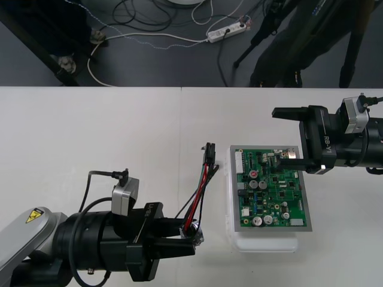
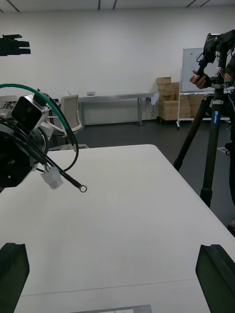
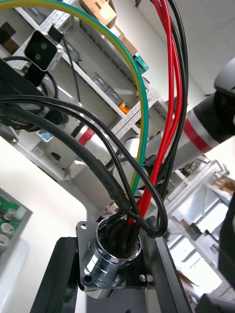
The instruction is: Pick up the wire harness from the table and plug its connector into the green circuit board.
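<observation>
Front view: the left claw (image 1: 190,237), at the lower middle of the frame, is clamped on the round metal socket (image 1: 195,234) of the wire harness (image 1: 200,185). Red and black wires (image 1: 202,182) climb from it to the small black plug (image 1: 209,154), which hangs in the air just left of the green circuit board (image 1: 272,188), apart from it. The board sits on its white base (image 1: 263,244) on the worktop (image 1: 90,137), right of centre. The right claw (image 1: 278,134) stands at the board's upper right corner with its fingers spread wide and nothing between them.

Right wrist view: this arm's two fingers (image 2: 12,274) stand far apart over bare worktop. Beyond them the plug is held high, above the left arm's camera (image 2: 29,111).

Left wrist view: the flanged socket lies between the two black fingers (image 3: 58,279), gripped. Red, black and green-yellow wires rise out of it. A corner of the board shows beside the socket.
</observation>
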